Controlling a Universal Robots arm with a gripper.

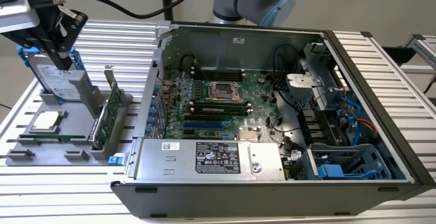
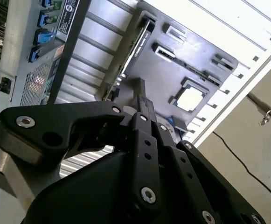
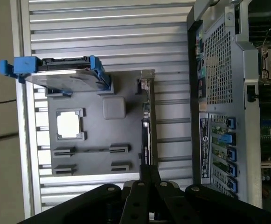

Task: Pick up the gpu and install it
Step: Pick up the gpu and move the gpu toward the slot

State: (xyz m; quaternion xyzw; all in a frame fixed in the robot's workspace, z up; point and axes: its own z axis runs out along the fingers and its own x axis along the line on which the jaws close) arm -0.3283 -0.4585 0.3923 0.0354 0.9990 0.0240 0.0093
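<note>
The gpu (image 1: 107,113) stands on its long edge in a slot of the grey parts tray (image 1: 75,155), green board facing the exterior view's right, silver bracket at its far end. In both wrist views it shows edge-on as a thin dark strip, along the tray's edge nearest the case. My gripper (image 1: 63,60) hangs above the tray's far corner, to the exterior view's left of the gpu and apart from it. The gripper (image 3: 149,170) (image 2: 142,100) has its black fingers shut together, holding nothing.
An open computer case (image 1: 272,203) lies to the exterior view's right of the tray, motherboard (image 1: 225,101) exposed. The tray also carries a silver hard drive with blue rails (image 1: 53,81), a processor (image 1: 46,121) and a memory stick (image 1: 54,137). The slatted table (image 1: 61,193) runs underneath.
</note>
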